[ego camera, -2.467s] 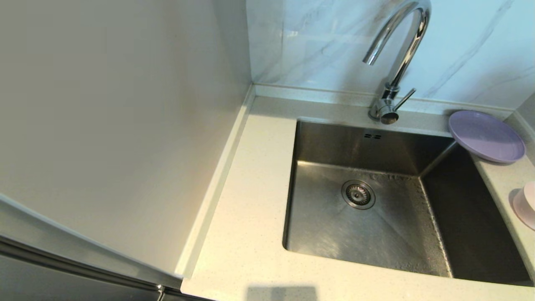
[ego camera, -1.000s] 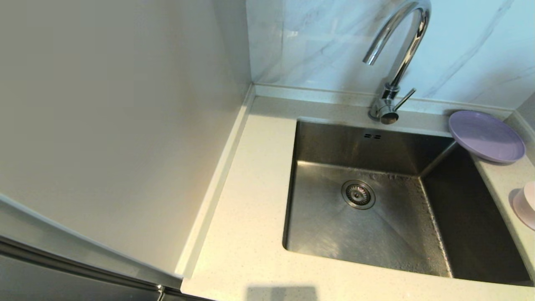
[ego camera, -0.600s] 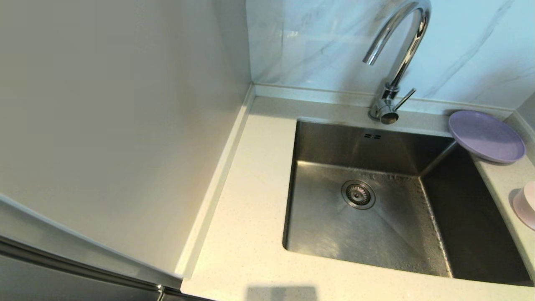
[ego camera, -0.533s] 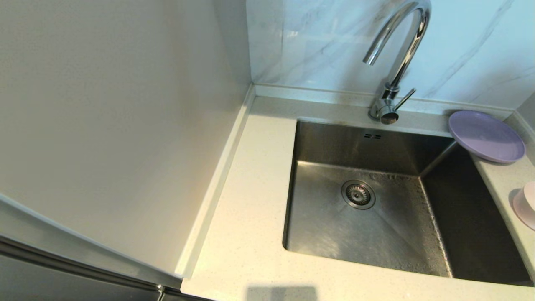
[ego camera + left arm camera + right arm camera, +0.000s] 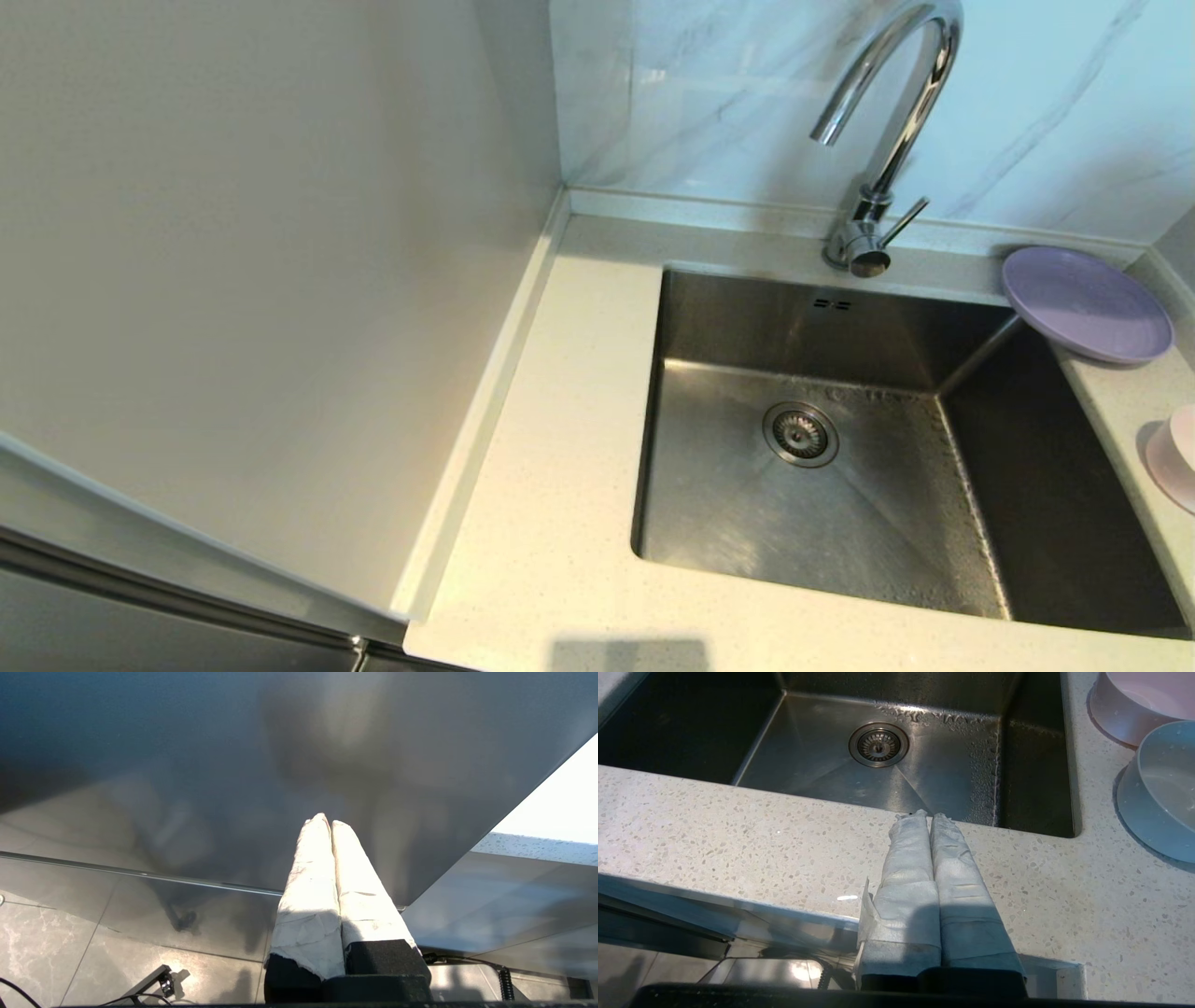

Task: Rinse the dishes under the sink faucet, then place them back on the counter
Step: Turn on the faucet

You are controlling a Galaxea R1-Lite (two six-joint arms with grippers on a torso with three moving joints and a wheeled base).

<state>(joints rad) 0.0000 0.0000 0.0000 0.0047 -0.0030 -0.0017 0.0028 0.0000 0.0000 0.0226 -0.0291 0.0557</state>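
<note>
A shallow lilac plate (image 5: 1088, 303) rests on the counter (image 5: 551, 485) at the sink's far right corner, its edge overhanging the basin. A pale pink bowl (image 5: 1174, 457) (image 5: 1134, 704) and a pale blue bowl (image 5: 1160, 791) stand on the counter to the right of the sink (image 5: 822, 485). The basin holds nothing, and beads of water cling to its floor. The chrome gooseneck faucet (image 5: 882, 121) arches over it with no water running. My right gripper (image 5: 928, 815) is shut and holds nothing above the counter's front strip. My left gripper (image 5: 325, 820) is shut, low beside a dark cabinet face.
A plain wall panel (image 5: 261, 280) rises along the counter's left side. The marble-veined wall (image 5: 1046, 103) stands behind the faucet. The round drain strainer (image 5: 800, 434) sits mid-basin. A tiled floor with cables (image 5: 154, 980) lies below the left gripper.
</note>
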